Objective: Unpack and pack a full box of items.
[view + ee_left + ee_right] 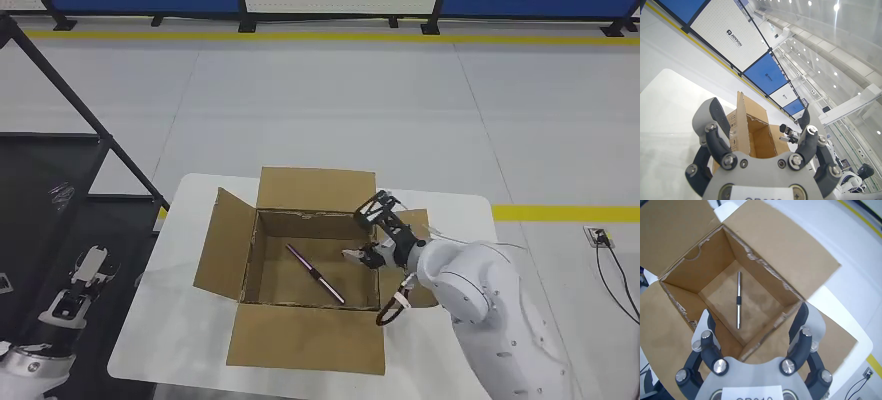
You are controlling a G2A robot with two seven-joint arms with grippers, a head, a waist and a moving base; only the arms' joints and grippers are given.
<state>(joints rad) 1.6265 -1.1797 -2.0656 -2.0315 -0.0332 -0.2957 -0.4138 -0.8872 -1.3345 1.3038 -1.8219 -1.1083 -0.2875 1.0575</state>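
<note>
An open cardboard box (pixel 300 225) stands on the white table (pixel 455 212), all four flaps folded out. Inside it, a thin metal rod with a dark band (pixel 316 274) lies slanted on the floor (pixel 738 300). My right gripper (pixel 378 256) hangs over the box's right rim, open and holding nothing (pixel 755 317), looking down at the rod. My left gripper (pixel 92 262) is low, off the table's left side, open and holding nothing (pixel 762 115); it faces the box's outer wall (pixel 742 130) from a distance.
A black frame post (pixel 90 125) slants past the table's left corner, above dark panels (pixel 60 210) on the floor. Bare table shows left and right of the box. A cable and socket (pixel 598 238) lie on the floor at the right.
</note>
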